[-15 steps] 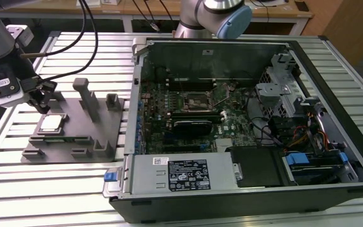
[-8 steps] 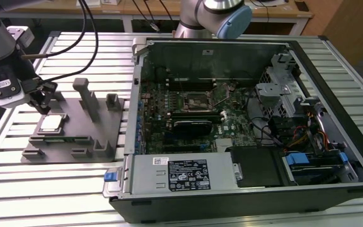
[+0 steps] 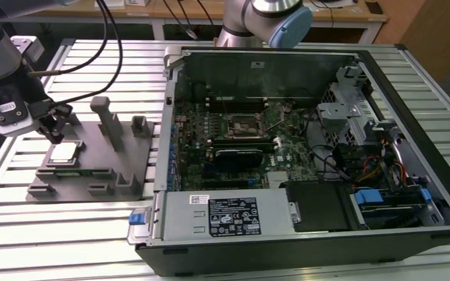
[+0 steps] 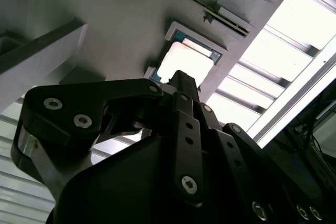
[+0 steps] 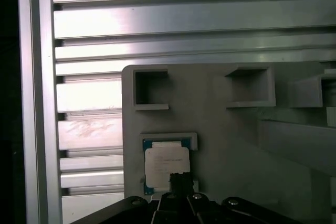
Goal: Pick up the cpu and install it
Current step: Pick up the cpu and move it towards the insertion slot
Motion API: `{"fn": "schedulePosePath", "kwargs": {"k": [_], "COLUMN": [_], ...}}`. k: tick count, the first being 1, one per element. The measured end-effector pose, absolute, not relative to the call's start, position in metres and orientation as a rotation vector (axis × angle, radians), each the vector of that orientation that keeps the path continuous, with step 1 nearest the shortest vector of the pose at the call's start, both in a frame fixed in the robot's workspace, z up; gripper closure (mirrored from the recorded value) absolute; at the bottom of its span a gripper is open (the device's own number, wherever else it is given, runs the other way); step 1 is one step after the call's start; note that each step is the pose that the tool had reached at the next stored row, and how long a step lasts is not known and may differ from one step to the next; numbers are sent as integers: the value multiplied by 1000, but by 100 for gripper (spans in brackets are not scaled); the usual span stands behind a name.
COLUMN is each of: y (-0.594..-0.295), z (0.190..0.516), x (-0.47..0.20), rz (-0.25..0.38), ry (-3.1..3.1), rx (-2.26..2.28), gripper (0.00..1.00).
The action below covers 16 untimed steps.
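In the exterior view, the approach to the pick is judged to be the step in hand. The gripper (image 3: 54,133) is hung at the left of the frame, just above the cpu (image 3: 62,153). The cpu is seated flat in a recess of the grey fixture (image 3: 143,159).

The gripper is shut, and nothing is seen held in it. The socket (image 3: 245,124) lies well apart, inside the open case (image 3: 303,253), whose wall edge would have to be cleared on any carry across. An upright post (image 3: 106,124) stands near the cpu, on the exterior view's right.

In the second wrist view, the cpu (image 4: 185,62) is seen just beyond the gripper (image 4: 181,83).

In the first wrist view, one edge of the cpu (image 5: 165,160) is overlapped by the gripper (image 5: 178,183). The opposite edge is bounded by a low rim (image 5: 170,137), so a straight, square descent is judged to be called for.
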<state>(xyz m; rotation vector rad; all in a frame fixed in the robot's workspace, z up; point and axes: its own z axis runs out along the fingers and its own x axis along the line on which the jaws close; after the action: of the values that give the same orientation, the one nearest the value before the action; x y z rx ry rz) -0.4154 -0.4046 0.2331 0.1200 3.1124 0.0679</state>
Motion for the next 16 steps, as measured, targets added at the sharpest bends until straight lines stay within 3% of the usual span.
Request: {"fn": "schedulePosePath", "kwargs": {"k": [13, 15, 16], "y": [-405, -405, -405], "z": [227, 227, 226], "x": [-415, -415, -415], "rz": [68, 68, 68], "ry": [3112, 3112, 3112], "rx": [120, 120, 120], "gripper": [89, 89, 84]}}
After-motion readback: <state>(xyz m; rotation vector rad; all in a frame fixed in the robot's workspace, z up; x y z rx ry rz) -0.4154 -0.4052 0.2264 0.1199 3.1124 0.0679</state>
